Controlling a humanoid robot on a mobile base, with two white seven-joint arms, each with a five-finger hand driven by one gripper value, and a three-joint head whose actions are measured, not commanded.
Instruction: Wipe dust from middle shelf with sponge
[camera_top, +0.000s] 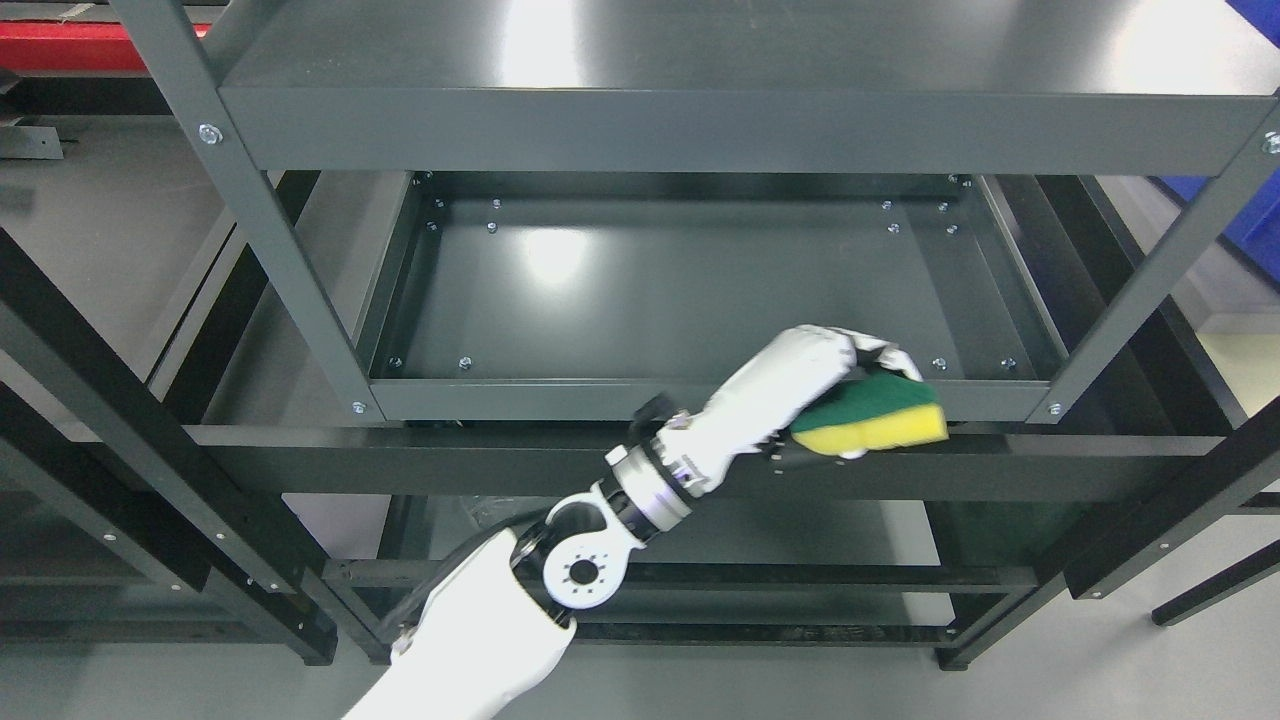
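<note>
The left hand (800, 385), fingers wrapped around the yellow-and-green sponge (875, 418), hangs at the front right lip of the middle shelf (640, 290), so the dark shelf floor lies up and to the left, the sponge's length across the front edge.

Left hand (800, 385) closed on yellow-and-green sponge (875, 418), green face up. Held at front lip of middle shelf (650, 290), right of centre. Top shelf (740, 60) above.

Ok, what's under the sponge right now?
The sponge, held in the left hand, overlaps the middle shelf's front rim. Whether it touches the rim is hidden.
</note>
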